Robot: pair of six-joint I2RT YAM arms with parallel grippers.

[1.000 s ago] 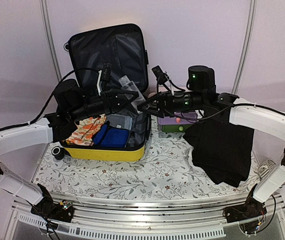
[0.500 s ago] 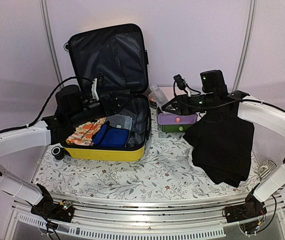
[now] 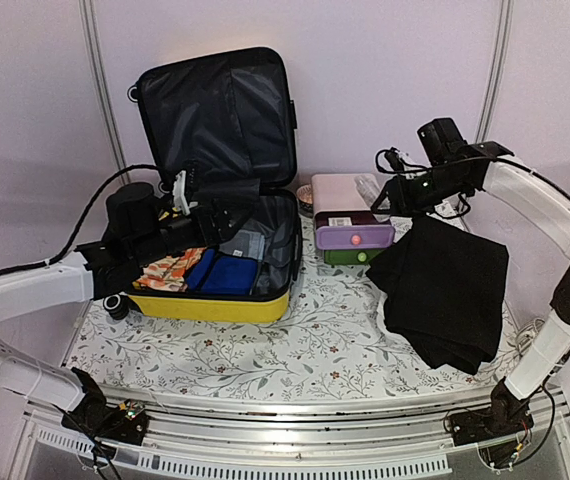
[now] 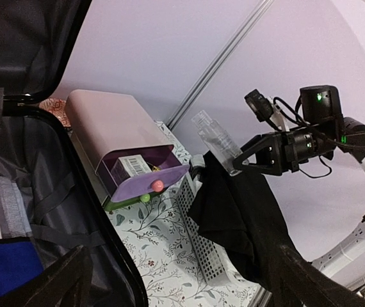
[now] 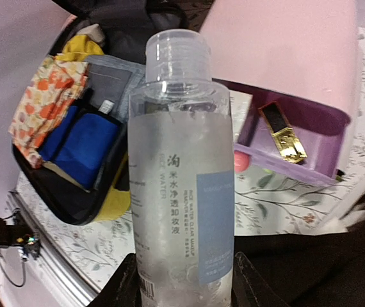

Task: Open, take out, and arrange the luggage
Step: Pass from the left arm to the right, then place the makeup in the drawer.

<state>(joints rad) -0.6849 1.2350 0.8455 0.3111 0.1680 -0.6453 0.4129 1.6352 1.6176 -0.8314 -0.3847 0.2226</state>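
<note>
The luggage (image 3: 210, 306), a yellow hard-shell suitcase, lies open at the table's left with its black-lined lid (image 3: 215, 115) standing upright. Folded orange floral cloth (image 3: 170, 270), blue cloth (image 3: 227, 275) and a grey pouch lie inside it. My left gripper (image 3: 237, 212) hovers over the suitcase, open and empty; in the left wrist view its fingers (image 4: 61, 281) spread wide. My right gripper (image 5: 182, 281) is shut on a clear bottle (image 5: 182, 173) with a pale blue label. It holds the bottle (image 4: 218, 142) in the air by the right side of the drawer box.
A pink drawer box (image 3: 350, 215) with its purple drawer open stands right of the suitcase. Black cloth (image 3: 445, 285) drapes over a white mesh basket (image 4: 205, 224) at the right. A small dish (image 4: 51, 103) sits right of the suitcase.
The left gripper opened, let go of the bottle and drew back over the suitcase. The right gripper carried the bottle rightward and down, past the drawer box.
</note>
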